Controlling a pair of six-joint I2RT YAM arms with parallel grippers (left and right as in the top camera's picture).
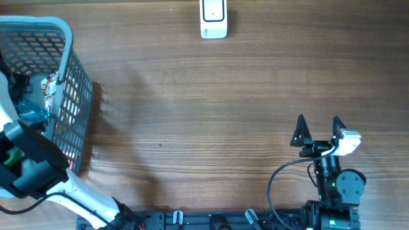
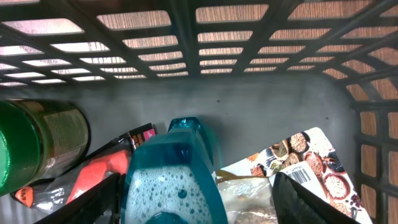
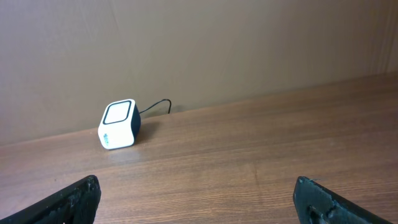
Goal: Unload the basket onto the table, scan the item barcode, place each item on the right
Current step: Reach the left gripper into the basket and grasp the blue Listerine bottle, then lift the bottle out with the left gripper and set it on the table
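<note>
Left wrist view: my left gripper (image 2: 196, 186) straddles, fingers released, the teal translucent bottle (image 2: 171, 180) lying in the grey plastic mesh basket (image 2: 249, 106); nothing is grasped yet. My right gripper (image 3: 196, 183) hangs wide and empty. Lifting the bottle to the white cube scanner (image 3: 118, 124) is left to do.

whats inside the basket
A teal bottle in the middle, a green-lidded jar left of it, a red packet between them, and a grain-printed pouch on the right. Their lower parts and anything beneath them are covered.
</note>
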